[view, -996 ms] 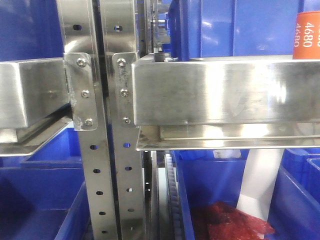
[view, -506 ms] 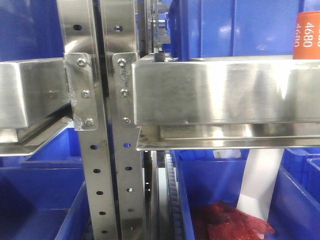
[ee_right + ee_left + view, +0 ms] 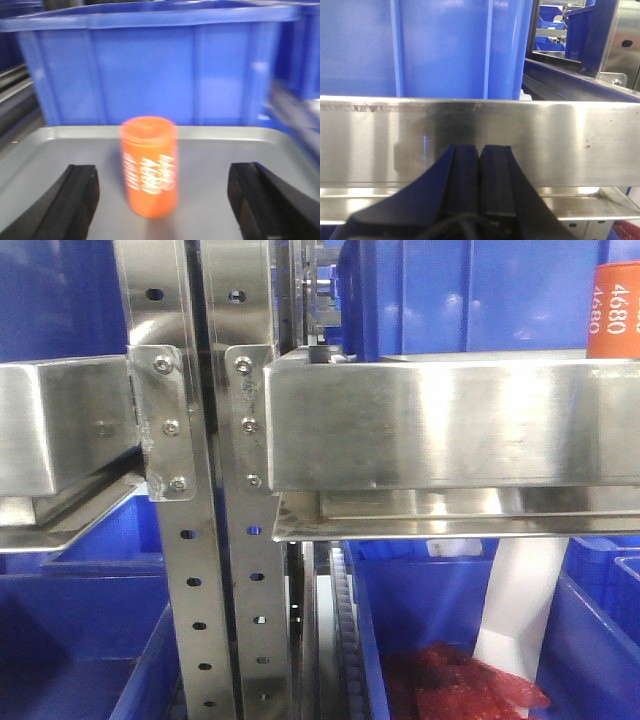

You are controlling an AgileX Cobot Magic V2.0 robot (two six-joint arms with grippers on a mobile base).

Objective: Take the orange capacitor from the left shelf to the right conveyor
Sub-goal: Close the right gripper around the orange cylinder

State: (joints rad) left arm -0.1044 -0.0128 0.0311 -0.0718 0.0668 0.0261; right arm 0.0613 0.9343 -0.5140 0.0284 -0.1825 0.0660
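Observation:
The orange capacitor [image 3: 149, 165] stands upright on a grey steel tray [image 3: 45, 155] of the left shelf, blurred in the right wrist view. My right gripper [image 3: 162, 192] is open, its two black fingers wide apart on either side of the capacitor and not touching it. In the front view the capacitor [image 3: 613, 308] shows at the far right edge, above a broad steel rail [image 3: 450, 420]. My left gripper [image 3: 480, 165] is shut with nothing between its pads, close in front of another steel rail [image 3: 570, 140]. The right conveyor is out of view.
A big blue bin [image 3: 150, 65] stands right behind the capacitor. Perforated steel uprights [image 3: 190, 580] with bolted brackets rise at centre left of the front view. Blue bins [image 3: 70, 650] sit below; one holds red material [image 3: 450, 685]. A blue bin [image 3: 445, 47] sits above the left gripper's rail.
In the front view the capacitor's printed text has shifted slightly at the right edge; the shelf and bins stay the same.

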